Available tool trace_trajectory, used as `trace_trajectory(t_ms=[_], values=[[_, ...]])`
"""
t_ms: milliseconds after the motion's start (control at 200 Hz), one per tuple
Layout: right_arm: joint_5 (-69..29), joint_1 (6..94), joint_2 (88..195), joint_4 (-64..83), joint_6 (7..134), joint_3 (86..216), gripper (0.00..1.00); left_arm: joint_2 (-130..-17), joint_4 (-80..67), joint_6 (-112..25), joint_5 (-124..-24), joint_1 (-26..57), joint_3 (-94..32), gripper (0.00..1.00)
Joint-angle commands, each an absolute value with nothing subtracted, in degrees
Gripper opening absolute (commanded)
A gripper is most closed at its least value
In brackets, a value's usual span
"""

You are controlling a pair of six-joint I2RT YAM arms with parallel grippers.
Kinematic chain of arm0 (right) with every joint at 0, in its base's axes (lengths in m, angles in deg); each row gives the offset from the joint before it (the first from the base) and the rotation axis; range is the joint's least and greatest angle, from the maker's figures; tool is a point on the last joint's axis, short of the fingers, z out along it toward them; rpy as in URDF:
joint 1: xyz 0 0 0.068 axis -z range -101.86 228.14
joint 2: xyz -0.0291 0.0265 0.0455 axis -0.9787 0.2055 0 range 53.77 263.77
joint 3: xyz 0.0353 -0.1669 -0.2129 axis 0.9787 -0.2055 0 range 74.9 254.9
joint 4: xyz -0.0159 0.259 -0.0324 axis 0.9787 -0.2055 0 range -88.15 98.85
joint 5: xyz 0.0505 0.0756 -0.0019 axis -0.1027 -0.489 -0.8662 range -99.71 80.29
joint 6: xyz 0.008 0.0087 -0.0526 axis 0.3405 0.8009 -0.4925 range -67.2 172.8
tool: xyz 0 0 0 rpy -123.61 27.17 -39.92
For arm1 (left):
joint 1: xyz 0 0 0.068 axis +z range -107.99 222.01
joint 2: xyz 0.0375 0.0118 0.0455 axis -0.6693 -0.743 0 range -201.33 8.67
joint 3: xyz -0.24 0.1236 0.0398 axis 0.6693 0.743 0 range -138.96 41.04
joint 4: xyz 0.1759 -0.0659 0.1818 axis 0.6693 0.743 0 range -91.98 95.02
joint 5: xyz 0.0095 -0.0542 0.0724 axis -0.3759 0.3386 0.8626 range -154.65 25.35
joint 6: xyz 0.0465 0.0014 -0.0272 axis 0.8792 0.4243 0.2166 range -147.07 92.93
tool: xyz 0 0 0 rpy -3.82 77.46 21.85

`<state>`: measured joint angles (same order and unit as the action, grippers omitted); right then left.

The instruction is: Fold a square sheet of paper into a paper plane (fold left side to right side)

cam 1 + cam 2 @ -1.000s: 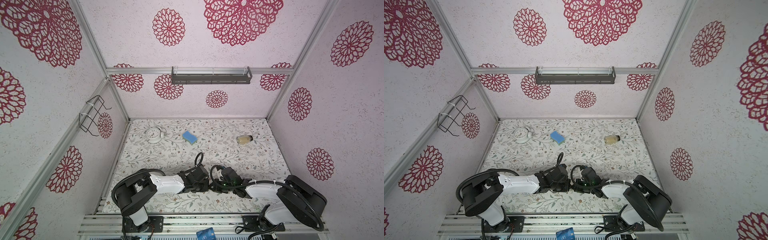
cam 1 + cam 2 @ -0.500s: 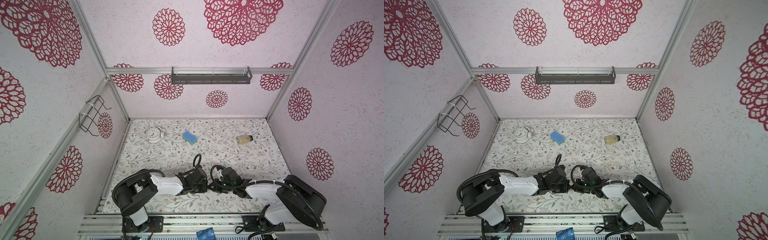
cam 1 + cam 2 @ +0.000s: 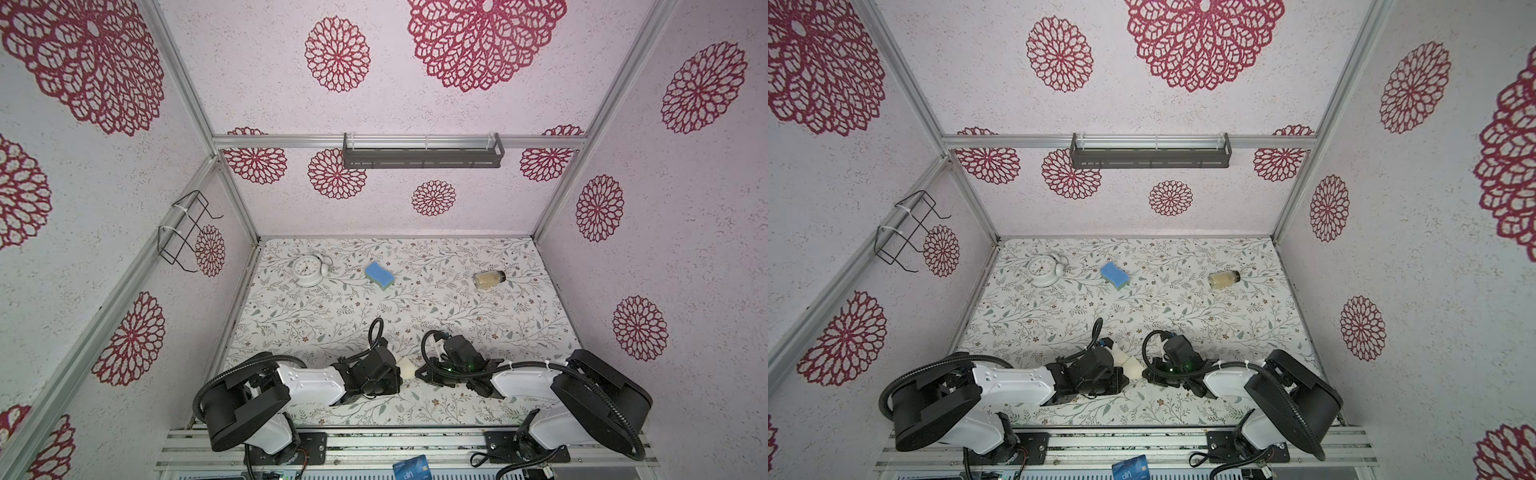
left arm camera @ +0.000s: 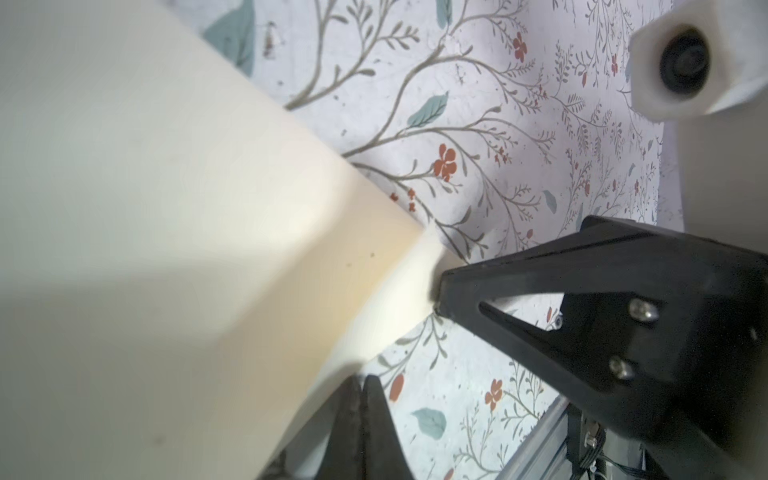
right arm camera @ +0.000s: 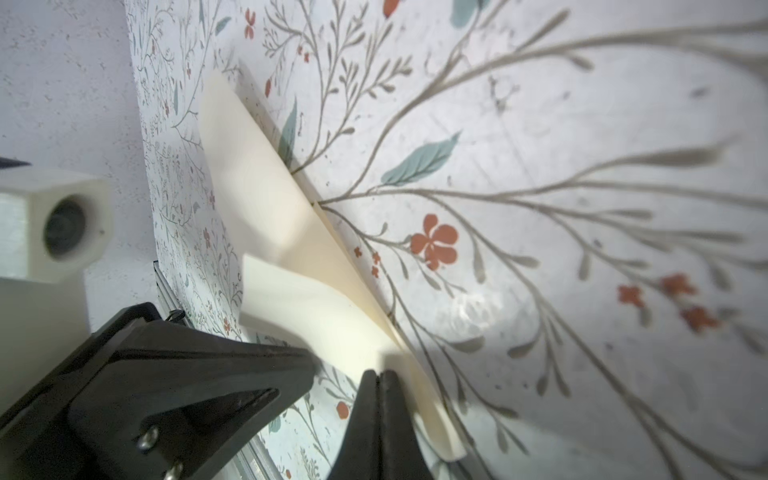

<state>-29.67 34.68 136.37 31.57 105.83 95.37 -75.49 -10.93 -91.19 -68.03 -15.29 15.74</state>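
Both my arms lie low just inside the near rail [image 3: 374,440] of the surface [image 3: 457,316]. My left end effector [image 4: 362,399] and right end effector [image 5: 380,390] face each other with a small gap between their tips, each closed on the folded paper [image 3: 407,368] between them. Beyond, open floral surface runs to the clock [image 3: 306,270], blue sponge [image 3: 379,274] and jar [image 3: 489,279] near the far wall.
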Motion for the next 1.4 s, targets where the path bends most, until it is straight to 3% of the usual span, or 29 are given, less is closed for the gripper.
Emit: trace_trajectory(t_ms=[0,225,375,505,655,1061,1396], values=[[-26.49,34.44,138.22,24.22,106.66,92.80,0.00,-74.16,-3.22,-94.44,-64.45,-14.28,22.49,0.00],[-26.58,34.46,138.10,24.73,106.90,92.68,0.00,-62.16,-1.58,-99.23,-62.93,-11.82,32.50,0.00],[-26.67,34.46,138.40,24.89,106.89,92.82,0.00,-49.72,8.99,-96.21,-60.84,-11.98,28.06,0.00],[-26.93,34.46,138.68,25.45,107.04,92.85,0.00,-46.04,11.29,-94.21,-61.09,-11.95,23.57,0.00],[-26.90,34.47,138.81,25.47,107.03,92.98,0.00,-51.58,8.06,-91.17,-63.69,-12.54,17.80,0.00],[-26.41,34.46,137.60,24.01,107.03,93.11,0.00,-79.58,1.29,-80.50,-71.51,-14.24,-1.37,0.00],[-26.23,34.44,136.91,23.37,107.03,92.90,0.00,-86.69,-0.29,-78.80,-73.61,-13.06,-2.71,0.00]])
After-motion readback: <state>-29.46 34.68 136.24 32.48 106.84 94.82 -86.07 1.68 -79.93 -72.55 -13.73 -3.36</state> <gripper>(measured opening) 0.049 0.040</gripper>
